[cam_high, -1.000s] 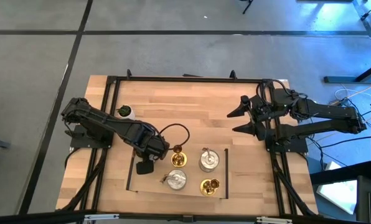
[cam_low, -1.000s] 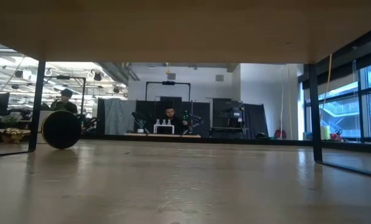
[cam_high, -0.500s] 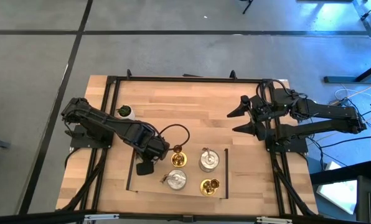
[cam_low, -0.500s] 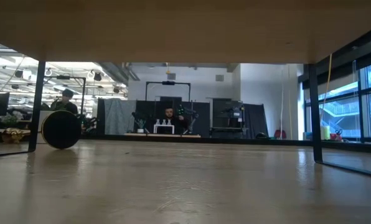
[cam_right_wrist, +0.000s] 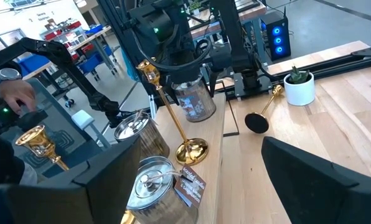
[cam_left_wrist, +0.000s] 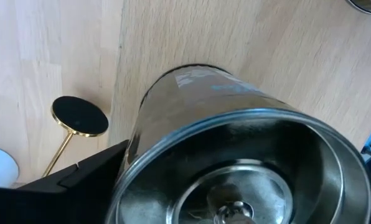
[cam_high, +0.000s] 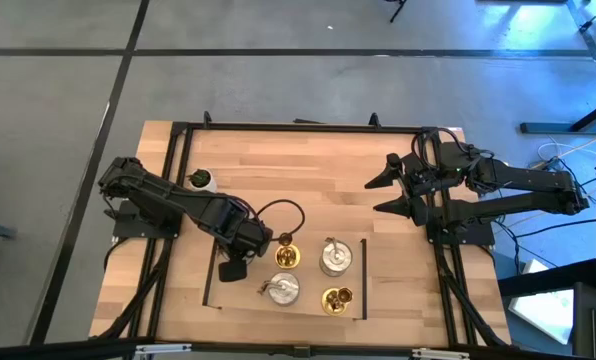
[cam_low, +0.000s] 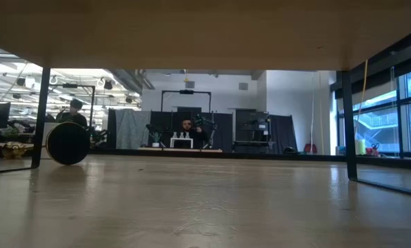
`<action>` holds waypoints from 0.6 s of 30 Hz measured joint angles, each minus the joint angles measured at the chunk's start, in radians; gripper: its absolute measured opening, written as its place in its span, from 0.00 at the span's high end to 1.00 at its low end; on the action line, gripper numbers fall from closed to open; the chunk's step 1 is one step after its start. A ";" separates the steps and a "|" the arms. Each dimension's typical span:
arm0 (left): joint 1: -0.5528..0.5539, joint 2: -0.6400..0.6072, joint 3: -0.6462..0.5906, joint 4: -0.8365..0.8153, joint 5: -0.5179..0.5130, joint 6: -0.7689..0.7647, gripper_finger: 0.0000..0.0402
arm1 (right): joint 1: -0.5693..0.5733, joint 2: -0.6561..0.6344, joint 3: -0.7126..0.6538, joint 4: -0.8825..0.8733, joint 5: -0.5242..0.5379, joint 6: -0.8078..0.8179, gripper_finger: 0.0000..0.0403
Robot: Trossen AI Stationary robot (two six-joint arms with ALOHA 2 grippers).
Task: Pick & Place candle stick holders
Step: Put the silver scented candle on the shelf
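Note:
A squat silver-grey candle stick holder [cam_left_wrist: 235, 124] [cam_right_wrist: 195, 102] stands upright on the pale raised shelf. My left gripper [cam_high: 240, 248] points down over it, open, with a finger on either side. To its right on the shelf stand a gold holder [cam_high: 286, 255] with a slim stem [cam_right_wrist: 170, 112], a silver one [cam_high: 335, 257], another silver one [cam_high: 281, 289] and a second gold one [cam_high: 337, 298]. My right gripper [cam_high: 383, 195] waits open above the table's right side and holds nothing. My left gripper comes at the silver holder from above, pointing down. One dark finger [cam_left_wrist: 79, 180] lies close beside the holder's upper wall [cam_left_wrist: 142, 155], and the other finger shows at the right edge of the picture. Whether either finger touches the wall I cannot tell.
A gold stick with a black round end [cam_left_wrist: 79, 115] [cam_right_wrist: 255, 122] lies on the bare wood left of the shelf, near a white pot with a plant [cam_high: 203, 180] [cam_right_wrist: 297, 90]. A dark cable loop [cam_high: 278, 210] hangs beside the left arm. A black frame [cam_high: 298, 127] rims the table.

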 joint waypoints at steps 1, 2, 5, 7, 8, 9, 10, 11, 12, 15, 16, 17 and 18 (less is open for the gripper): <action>0.000 0.000 0.000 0.000 0.002 -0.001 0.03 | 0.000 0.000 0.000 0.000 0.000 0.002 0.16; 0.000 0.000 0.002 -0.003 0.002 0.000 0.03 | 0.000 0.000 0.000 0.000 0.000 0.004 0.16; 0.000 0.000 0.018 -0.023 0.002 -0.002 0.03 | 0.005 0.000 0.000 0.000 0.000 0.004 0.16; 0.001 0.000 0.028 -0.041 0.003 -0.003 0.03 | 0.006 0.000 0.000 0.000 0.000 0.004 0.16; 0.001 0.000 0.034 -0.053 0.002 -0.003 0.03 | 0.006 0.000 0.000 0.000 0.000 0.004 0.16; 0.002 0.000 0.041 -0.062 0.000 -0.003 0.03 | 0.006 0.000 0.000 0.000 0.000 0.004 0.16; 0.002 0.000 0.046 -0.067 -0.004 -0.003 0.03 | 0.006 0.000 0.000 0.000 0.000 0.005 0.16; 0.002 0.000 0.051 -0.072 -0.008 -0.005 0.03 | 0.006 0.000 0.000 0.000 0.000 0.005 0.16; 0.002 0.000 0.058 -0.075 -0.012 -0.007 0.03 | 0.006 0.000 0.000 0.000 0.000 0.007 0.16; 0.002 0.000 0.077 -0.075 -0.023 -0.011 0.03 | 0.006 0.000 0.000 0.000 0.000 0.007 0.16; 0.002 0.000 0.085 -0.075 -0.028 -0.011 0.03 | 0.006 0.000 0.000 0.000 0.000 0.007 0.16; 0.002 0.000 0.095 -0.075 -0.031 -0.011 0.03 | 0.006 0.000 0.000 0.000 0.000 0.007 0.16; 0.002 0.000 0.102 -0.075 -0.032 -0.013 0.03 | 0.006 0.000 0.000 0.000 0.000 0.007 0.16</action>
